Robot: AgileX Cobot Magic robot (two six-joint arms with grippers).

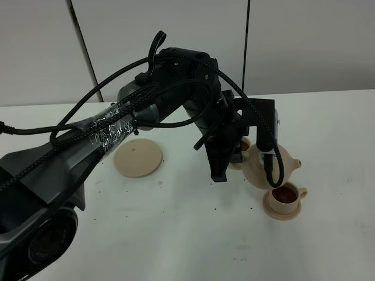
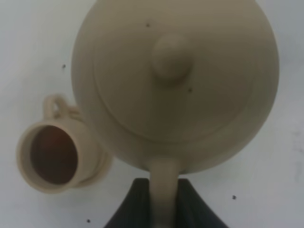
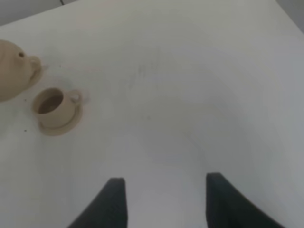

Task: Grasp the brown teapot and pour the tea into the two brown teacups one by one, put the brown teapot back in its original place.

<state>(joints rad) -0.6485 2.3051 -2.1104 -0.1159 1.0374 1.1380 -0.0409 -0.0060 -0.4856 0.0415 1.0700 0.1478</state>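
Left gripper (image 2: 164, 202) pinched tight on the loop handle of the brown teapot (image 2: 175, 80), black fingers (image 2: 133, 206) flanking the handle on both sides. Gripped at the handle, presumably so that a wrist roll tips the spout without touching the lid knob.

Teapot carried clear of the table, right of centre in the overhead view (image 1: 269, 165), spout (image 1: 297, 163) aimed to the right and roughly level, body leaning only a little. Held low and close to the cups, likely to keep the stream short.

Near teacup (image 1: 285, 196) standing just below and in front of the pot on its small saucer (image 1: 282, 212), dark tea showing inside, so apparently poured. Second cup beside the pot's belly in the left wrist view (image 2: 53, 154), ear handle (image 2: 54, 105) turned away from the pot.

Second teacup (image 1: 244, 144) mostly hidden behind the arm and pot in the overhead view; only a tan sliver visible, fill level impossible to judge from there.

Wide round saucer (image 1: 137, 157), the pot's original place, lying bare on the white table (image 1: 176, 234), well apart to the left of the cups. Return still pending.

Right gripper (image 3: 164, 202) spread wide and holding nothing, hanging above bare table well off to the side, cup (image 3: 51, 105) and pot (image 3: 14, 69) far in its view. Parked clear, probably to leave the pouring arm free room.
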